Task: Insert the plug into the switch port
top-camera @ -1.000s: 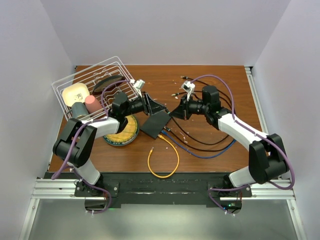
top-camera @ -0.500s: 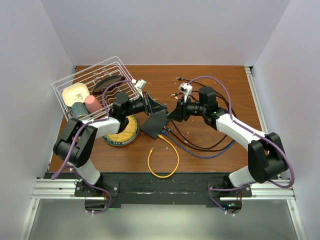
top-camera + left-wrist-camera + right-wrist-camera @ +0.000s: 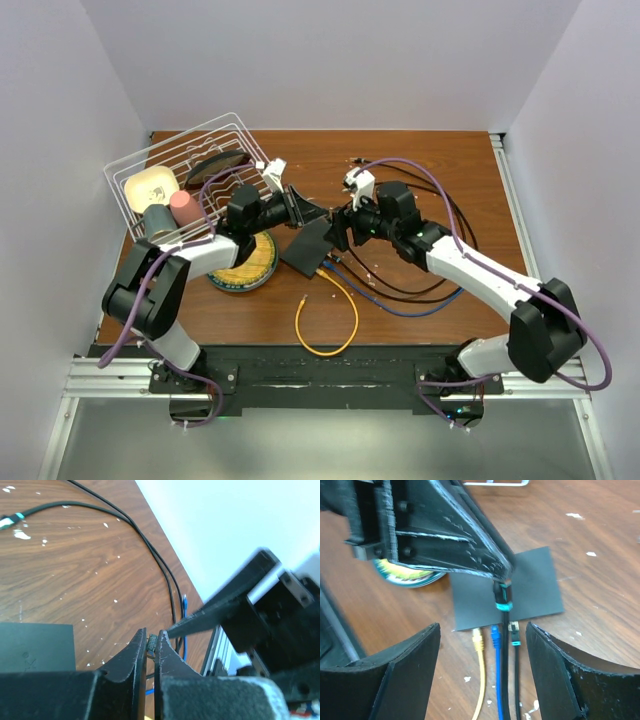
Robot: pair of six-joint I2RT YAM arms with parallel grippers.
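Right wrist view: left gripper [image 3: 502, 577] pinches the teal-banded plug [image 3: 502, 600] over the black box [image 3: 535, 585], likely aiming for its six-o'clock edge; right gripper [image 3: 482, 627] gapes empty.

place: robot lab cell | evidence: white enclosure walls [image 3: 300, 60], aluminium rail [image 3: 110, 380], wooden table [image 3: 450, 160]

left pincer [image 3: 151, 642] clamped plug [image 3: 502, 598], right pincer [image 3: 482, 628] released
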